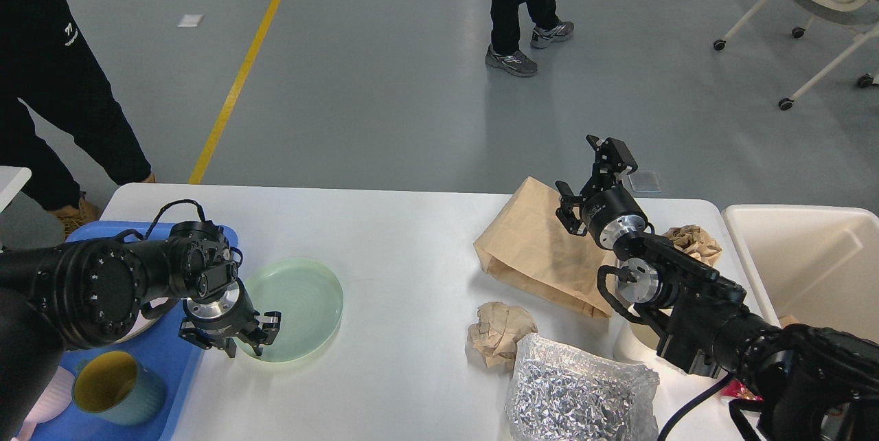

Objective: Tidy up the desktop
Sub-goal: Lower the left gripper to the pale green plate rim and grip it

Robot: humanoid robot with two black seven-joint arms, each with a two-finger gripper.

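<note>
The white desktop [412, 235] carries a pale green plate [302, 303] at the left and a brown paper bag [542, 249] lying flat at the right. My left gripper [244, 349] points down at the plate's near-left rim, open, its fingers a small way apart on either side of the rim. My right gripper [580, 166] hangs open above the far end of the paper bag and holds nothing.
A blue tray [175, 372] at the left edge holds a teal cup [117, 389] and a white dish [141, 324]. Crumpled brown paper [500, 331], a foil bag [577, 393] and another paper wad [695, 240] lie at the right. A cream bin [810, 269] stands beyond the right edge. People stand past the table.
</note>
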